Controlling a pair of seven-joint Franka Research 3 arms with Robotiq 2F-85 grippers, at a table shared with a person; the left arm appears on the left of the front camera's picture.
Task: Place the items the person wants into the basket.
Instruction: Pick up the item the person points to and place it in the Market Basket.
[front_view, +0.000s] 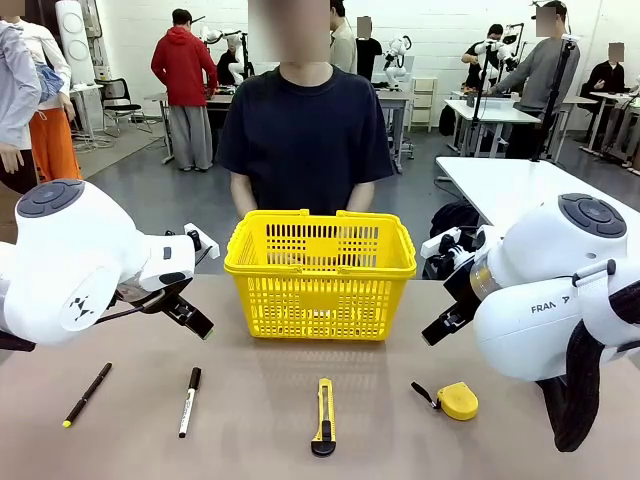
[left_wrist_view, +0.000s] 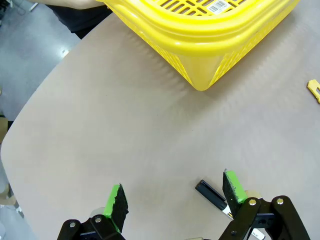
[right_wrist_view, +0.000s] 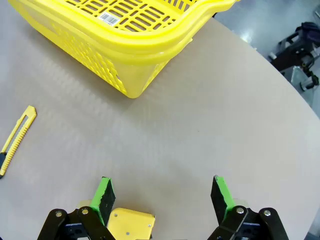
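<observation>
The yellow basket (front_view: 320, 275) stands at the table's middle, and the person (front_view: 305, 130) in a dark navy T-shirt stands right behind it, hands hidden by it. In a row near the front edge lie a white marker (front_view: 189, 401), a yellow-and-black utility knife (front_view: 324, 416) and a yellow tape measure (front_view: 457, 401). My left gripper (front_view: 192, 316) hovers open above the table left of the basket; the marker's black cap (left_wrist_view: 211, 193) lies by one of its fingertips. My right gripper (front_view: 444, 326) hovers open right of the basket, over the tape measure (right_wrist_view: 131, 225).
A thin black pen with a yellow tip (front_view: 87, 394) lies at the far left of the row. The basket's corner (left_wrist_view: 202, 80) is ahead of the left gripper. The knife (right_wrist_view: 15, 140) lies off to one side in the right wrist view. Other people and tables stand far behind.
</observation>
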